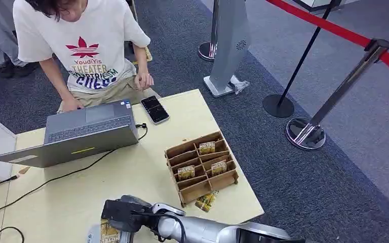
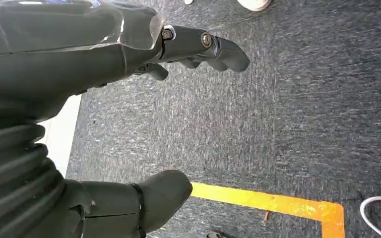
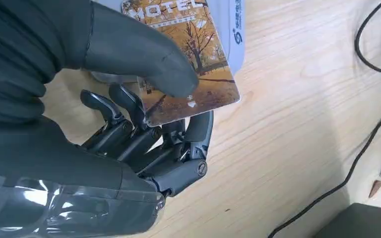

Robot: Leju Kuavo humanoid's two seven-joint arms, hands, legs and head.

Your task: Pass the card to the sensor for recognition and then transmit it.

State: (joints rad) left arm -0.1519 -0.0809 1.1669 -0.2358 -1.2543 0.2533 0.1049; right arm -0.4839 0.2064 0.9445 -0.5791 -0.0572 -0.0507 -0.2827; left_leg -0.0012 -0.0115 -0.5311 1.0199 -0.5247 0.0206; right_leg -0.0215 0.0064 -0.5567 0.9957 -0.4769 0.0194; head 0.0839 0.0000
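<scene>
Card in right hand, over sensor edge

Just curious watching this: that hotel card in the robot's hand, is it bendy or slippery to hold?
The card lies flat under the right hand's thumb, so probably stiff. It looks thin, likely light. Its glossy face could slip.
</scene>
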